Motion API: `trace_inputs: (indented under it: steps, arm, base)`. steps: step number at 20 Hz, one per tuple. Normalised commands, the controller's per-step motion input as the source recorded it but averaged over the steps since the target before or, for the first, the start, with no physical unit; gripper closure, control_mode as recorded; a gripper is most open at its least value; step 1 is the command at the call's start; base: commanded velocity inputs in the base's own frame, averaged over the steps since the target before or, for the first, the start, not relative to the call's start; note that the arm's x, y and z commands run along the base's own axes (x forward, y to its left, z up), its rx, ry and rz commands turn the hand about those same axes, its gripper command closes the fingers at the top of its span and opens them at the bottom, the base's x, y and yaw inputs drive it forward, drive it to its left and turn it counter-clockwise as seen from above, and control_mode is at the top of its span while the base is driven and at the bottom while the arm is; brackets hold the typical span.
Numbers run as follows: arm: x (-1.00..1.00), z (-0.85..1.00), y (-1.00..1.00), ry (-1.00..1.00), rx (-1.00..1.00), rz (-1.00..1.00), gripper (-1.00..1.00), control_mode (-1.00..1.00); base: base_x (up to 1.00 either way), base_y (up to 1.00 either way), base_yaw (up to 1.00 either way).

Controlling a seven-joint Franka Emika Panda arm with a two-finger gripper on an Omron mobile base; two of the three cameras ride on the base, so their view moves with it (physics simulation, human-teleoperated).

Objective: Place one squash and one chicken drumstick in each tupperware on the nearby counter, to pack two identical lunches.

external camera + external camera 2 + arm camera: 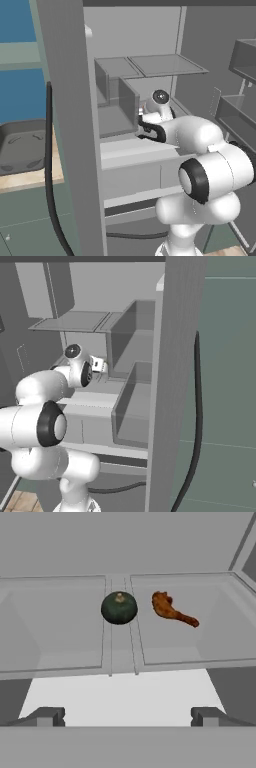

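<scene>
My hand [127,716], jaws spread wide, holds nothing. Ahead, a round dark-green squash [119,607] sits beside a thin reddish-orange chicken drumstick [172,610], apart.

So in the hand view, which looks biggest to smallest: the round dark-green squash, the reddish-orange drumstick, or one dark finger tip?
1. Round dark-green squash and reddish-orange chicken drumstick: too alike to rank; the squash is rounder, the drumstick longer and thinner.
2. Dark finger tip: smallest, though nearest the camera.

open shelf ahead, squash [119,608] on bin divider [121,639], drumstick [172,609] beside, bin walls flanking
</scene>
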Motion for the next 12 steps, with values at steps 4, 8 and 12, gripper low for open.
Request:
trace_inputs:
  steps: [4,8,12]
  arm:
    - [0.46,-0.22,0.12,0.01,0.00,0.00,-1.00,-1.00]
    - [0.17,-0.35,0.09,-0.02,0.00,0.00,-1.00,-1.00]
    - [0.17,-0.10,0.04,-0.01,0.00,0.00,-1.00,-1.00]
  base:
    - [0.00,0.00,0.00]
    - [0.00,0.00,0.00]
    - [0.00,0.00,0.00]
